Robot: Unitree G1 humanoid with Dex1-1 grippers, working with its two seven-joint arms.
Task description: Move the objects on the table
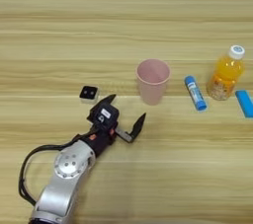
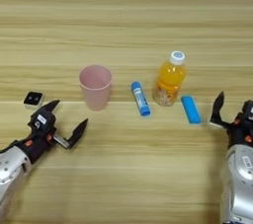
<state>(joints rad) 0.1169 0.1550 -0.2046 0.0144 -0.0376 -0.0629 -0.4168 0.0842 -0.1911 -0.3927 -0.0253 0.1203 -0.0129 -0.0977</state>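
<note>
Nearest the camera, the left arm rises from the lower left of the frame, and the left gripper (image 1: 126,112) hangs with its two black fingers spread wide and empty, low over the table (image 1: 126,20). It points toward the pink cup (image 1: 152,80), which stands upright and open-mouthed just above and right of the fingertips; judged from this aim, the cup is the likely next object. The small white cube with black top (image 1: 89,92) lies just left of the gripper, apart from it. At the lower right edge of the right eye view the right gripper (image 2: 232,114) is moving; one finger shows upright, and whether it is parted or closed cannot be told. Further up, a row runs rightward from the cup: a blue tube (image 1: 195,92), an orange juice bottle (image 1: 225,72) standing upright, and the flat light-blue bar (image 2: 190,109). These lie near one another, so room between them is tight. Beyond the row the upper half of the frame shows only wood.
</note>
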